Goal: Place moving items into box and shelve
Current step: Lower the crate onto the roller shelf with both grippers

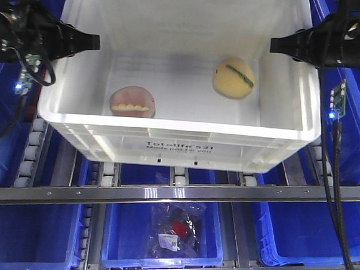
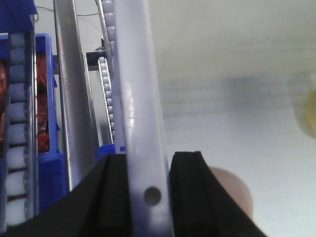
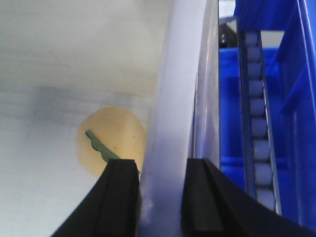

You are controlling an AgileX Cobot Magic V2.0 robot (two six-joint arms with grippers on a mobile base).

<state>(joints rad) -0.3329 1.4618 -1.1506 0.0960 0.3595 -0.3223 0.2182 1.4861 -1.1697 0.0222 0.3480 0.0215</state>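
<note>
Held in the air by both grippers above the roller tracks of a metal shelf frame (image 1: 177, 192), the white box (image 1: 179, 148) fills the upper part of the front-facing view, its black print facing near. Inside it lie both toys: the pinkish-brown toy (image 1: 132, 102) near the near-left wall and the pale yellow toy (image 1: 233, 77) with its green stripe farther back and to the right, the two well apart. The left gripper (image 1: 88, 42) reaches in from the left at the box's left rim, and the right gripper (image 1: 282, 45) reaches in from the right at the right rim. Blue bins (image 1: 163, 236) sit on the lower level, the middle one holding a clear bag of small parts (image 1: 174, 230).

From the left wrist view, the left gripper (image 2: 148, 190) has its two black fingers (image 2: 190, 192) set on either side of the box's left wall (image 2: 138, 123), closed down onto it, one finger outside and one inside. The pinkish-brown toy (image 2: 234, 195) shows dimly through the inside. Rollers (image 2: 19, 133) and a metal rail run along the left.

From the right wrist view, the right gripper (image 3: 160, 197) likewise clamps the box's right wall (image 3: 173, 123) between its fingers (image 3: 118, 202). The pale yellow toy (image 3: 111, 140) lies on the box floor just inside that wall. Blue bins (image 3: 232, 113) and rollers stand to the right.
</note>
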